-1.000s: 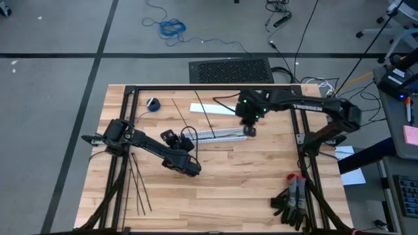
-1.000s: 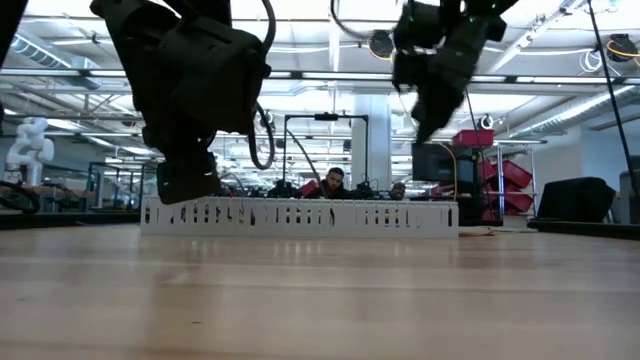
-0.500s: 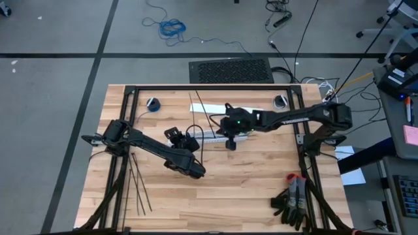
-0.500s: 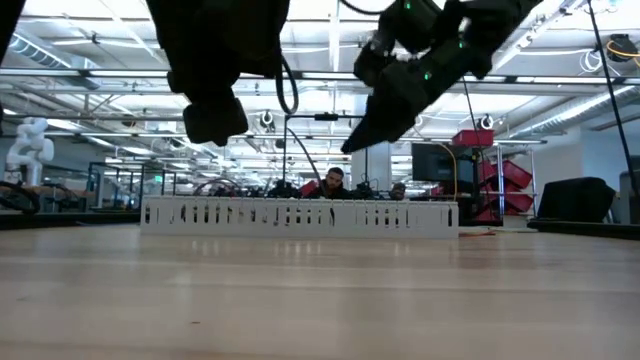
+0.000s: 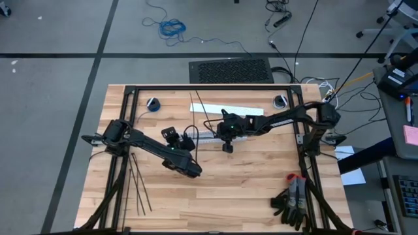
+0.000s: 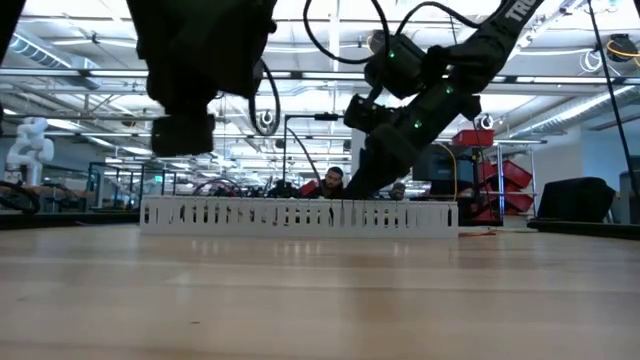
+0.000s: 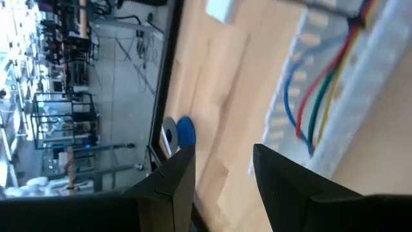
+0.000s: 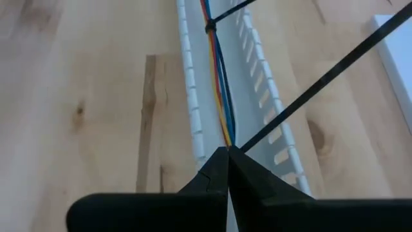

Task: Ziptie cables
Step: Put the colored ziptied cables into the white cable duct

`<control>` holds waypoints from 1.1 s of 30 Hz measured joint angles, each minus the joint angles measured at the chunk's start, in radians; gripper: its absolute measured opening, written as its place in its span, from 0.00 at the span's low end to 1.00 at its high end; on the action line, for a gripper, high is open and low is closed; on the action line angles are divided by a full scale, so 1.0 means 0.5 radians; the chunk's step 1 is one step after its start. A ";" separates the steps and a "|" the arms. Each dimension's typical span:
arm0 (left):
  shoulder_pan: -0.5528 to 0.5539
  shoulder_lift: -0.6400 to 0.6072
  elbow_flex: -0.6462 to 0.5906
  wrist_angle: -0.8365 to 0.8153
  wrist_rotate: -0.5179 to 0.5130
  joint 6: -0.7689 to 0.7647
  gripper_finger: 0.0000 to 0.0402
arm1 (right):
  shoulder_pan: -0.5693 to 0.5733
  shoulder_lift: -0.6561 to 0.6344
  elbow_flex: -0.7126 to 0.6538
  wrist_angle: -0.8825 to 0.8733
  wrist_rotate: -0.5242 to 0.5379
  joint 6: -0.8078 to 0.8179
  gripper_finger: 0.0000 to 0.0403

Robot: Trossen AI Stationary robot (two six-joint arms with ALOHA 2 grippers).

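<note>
My high view looks straight down on the whole tabletop from well above, the white slotted duct near its middle. My low view sits at tabletop height, looking level across at the duct side-on, with the room behind it. My left wrist view, close in, looks past its own hand at one end of the duct. My right wrist view looks along the duct from just above, over its hand. All four views share the duct.
</note>
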 joint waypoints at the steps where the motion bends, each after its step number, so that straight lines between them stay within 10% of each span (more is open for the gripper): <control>1: 0.000 0.000 -0.013 0.005 0.027 0.031 0.38 | -0.001 0.010 0.002 0.002 0.001 -0.008 0.00; 11: 0.000 -0.030 -0.034 0.010 0.301 -0.103 0.38 | -0.033 0.021 0.002 -0.065 -0.029 -0.035 0.00; 19: -0.007 -0.504 -0.058 0.066 0.432 -0.397 0.38 | -0.078 0.020 0.004 -0.187 -0.020 -0.039 0.00; 33: -0.026 -0.909 -0.849 1.467 0.517 0.086 0.38 | -0.075 0.025 -0.007 -0.500 -0.022 -0.061 0.00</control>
